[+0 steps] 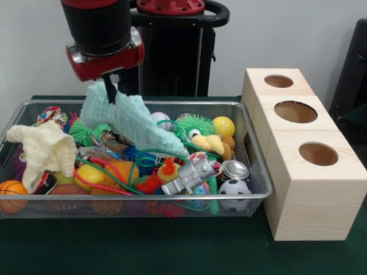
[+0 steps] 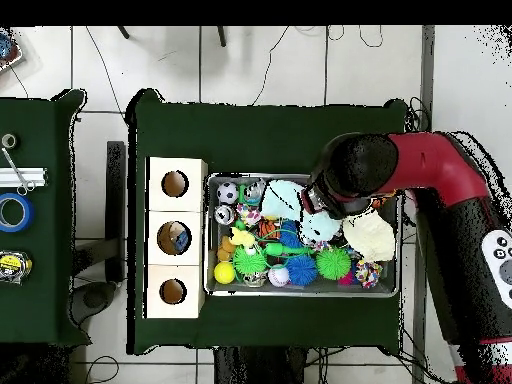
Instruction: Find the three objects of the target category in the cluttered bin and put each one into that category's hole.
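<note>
From my station I saw the hand [image 1: 112, 87] hanging over the left-centre part of the bin [image 1: 261, 192], clenched on the top edge of a pale blue cloth [image 1: 129, 117]. The cloth was lifted at that end and trailed down to the right, its lower end resting among the toys near the middle of the bin. The bin sat on the green bench [image 1: 172, 252], just left of three pale wooden boxes [image 1: 312, 189] in the front view, each with a round hole on top. A cream cloth [image 1: 43, 149] lay draped at the bin's left end, with a small orange basketball [image 1: 11, 192] in the near left corner. Toward the right end I could make out a yellow ball [image 1: 223, 125], a grey toy robot [image 1: 192, 175], a small metal can [image 1: 235, 169] and a miniature football [image 1: 234, 188], with green spiky balls [image 1: 198, 125] behind. In the overhead view the arm [image 2: 440, 175] reached in from the right over the bin [image 2: 398, 245], and the pale blue cloth [image 2: 285, 198] showed beside it. On a separate bench to the left lay a roll of blue tape [image 2: 14, 212].
</note>
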